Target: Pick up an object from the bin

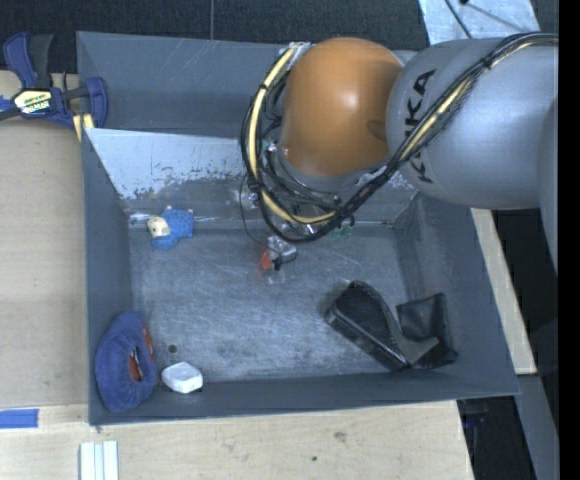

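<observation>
My gripper (278, 255) hangs below the orange wrist cover, over the middle of the bin floor toward the back. A small red and dark bit shows at its tip, and I cannot tell whether that is a held thing or part of the gripper. A small blue toy with a cream-coloured end (169, 227) lies to the gripper's left near the back wall. A black folded strap-like object (385, 326) lies to the lower right of the gripper.
A blue fabric pouch with red markings (122, 360) leans in the front left corner, with a small white block (182, 377) beside it. The arm and its cables cover the bin's back right part.
</observation>
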You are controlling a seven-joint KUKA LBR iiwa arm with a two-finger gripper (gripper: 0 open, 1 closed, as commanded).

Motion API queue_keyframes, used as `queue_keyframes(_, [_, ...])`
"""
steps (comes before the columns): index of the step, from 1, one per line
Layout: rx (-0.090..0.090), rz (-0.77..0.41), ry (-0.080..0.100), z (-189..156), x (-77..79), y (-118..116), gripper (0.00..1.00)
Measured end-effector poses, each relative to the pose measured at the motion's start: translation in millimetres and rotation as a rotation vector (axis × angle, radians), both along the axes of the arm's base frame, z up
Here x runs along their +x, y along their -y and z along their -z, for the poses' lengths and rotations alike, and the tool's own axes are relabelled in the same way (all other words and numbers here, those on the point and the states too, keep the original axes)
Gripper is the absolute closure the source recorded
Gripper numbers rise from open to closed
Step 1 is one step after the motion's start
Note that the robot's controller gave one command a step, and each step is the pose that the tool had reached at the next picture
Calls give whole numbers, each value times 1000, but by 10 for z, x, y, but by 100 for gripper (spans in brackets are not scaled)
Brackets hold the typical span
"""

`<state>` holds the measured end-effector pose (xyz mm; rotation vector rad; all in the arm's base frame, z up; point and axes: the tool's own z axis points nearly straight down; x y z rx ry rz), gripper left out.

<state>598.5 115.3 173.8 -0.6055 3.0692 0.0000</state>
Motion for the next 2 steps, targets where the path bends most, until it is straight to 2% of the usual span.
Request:
queue_keyframes(1, [-4,-122,-8,228,260,478,0])
queue_keyframes(2, [-3,-140,-17,884,170,547,0])
